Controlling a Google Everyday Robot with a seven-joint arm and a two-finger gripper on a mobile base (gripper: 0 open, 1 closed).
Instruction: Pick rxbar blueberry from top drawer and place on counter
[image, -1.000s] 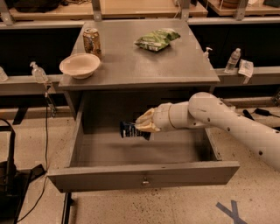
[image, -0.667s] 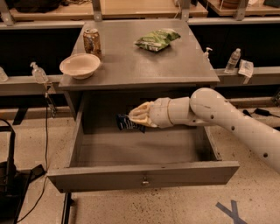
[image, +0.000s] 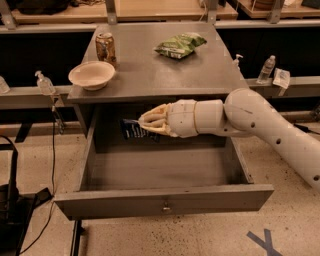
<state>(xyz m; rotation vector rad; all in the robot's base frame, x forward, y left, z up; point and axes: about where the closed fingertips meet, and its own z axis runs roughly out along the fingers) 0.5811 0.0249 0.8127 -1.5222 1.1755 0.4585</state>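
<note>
The top drawer (image: 165, 200) of the grey cabinet is pulled fully out toward the near side, its flat front panel facing us with 1 small metal knob (image: 164, 206) in the middle. The drawer floor is bare grey.

The white arm (image: 260, 120) reaches in from the right, running leftward over the open drawer. The gripper (image: 145, 122) sits just below the front edge of the counter (image: 200, 75), above the far part of the drawer and left of its middle. Its pale fingers (image: 156, 120) are clenched on the snack bar (image: 131, 129), a dark navy wrapper with pale print. The bar sticks out to the left of the fingertips, tilted and raised clear of the drawer floor, not touching the counter.

On the counter, 3 things stand. A beige bowl (image: 91, 75) is at the near left corner. A drink can (image: 105, 47) stands upright just behind it. A green chip bag (image: 180, 45) lies toward the far right.

A clear pump bottle (image: 44, 83) stands on the ledge to the left, and a water bottle (image: 266, 69) stands on the ledge to the right. A blue tape X (image: 265, 242) marks the floor at the near right.
</note>
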